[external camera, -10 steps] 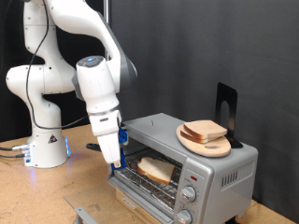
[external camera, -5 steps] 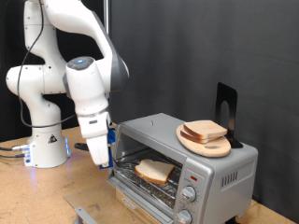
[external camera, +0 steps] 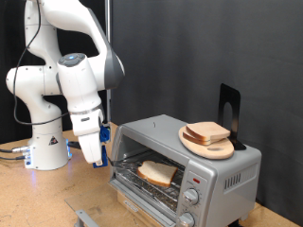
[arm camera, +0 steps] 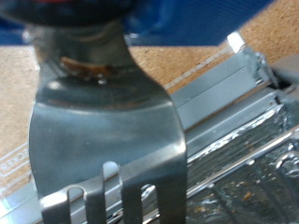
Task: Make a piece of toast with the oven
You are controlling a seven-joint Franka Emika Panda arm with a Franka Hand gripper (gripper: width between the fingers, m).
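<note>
The piece of toast lies on the rack inside the open oven. The gripper hangs to the exterior view's left of it, apart, clamped on a metal fork.

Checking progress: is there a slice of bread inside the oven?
Yes, a slice of bread lies on the rack inside the open oven.

The white arm rises from its base at the exterior view's left, bends over, and points its wrist downward. The gripper hangs low, fingers aimed down.
</note>
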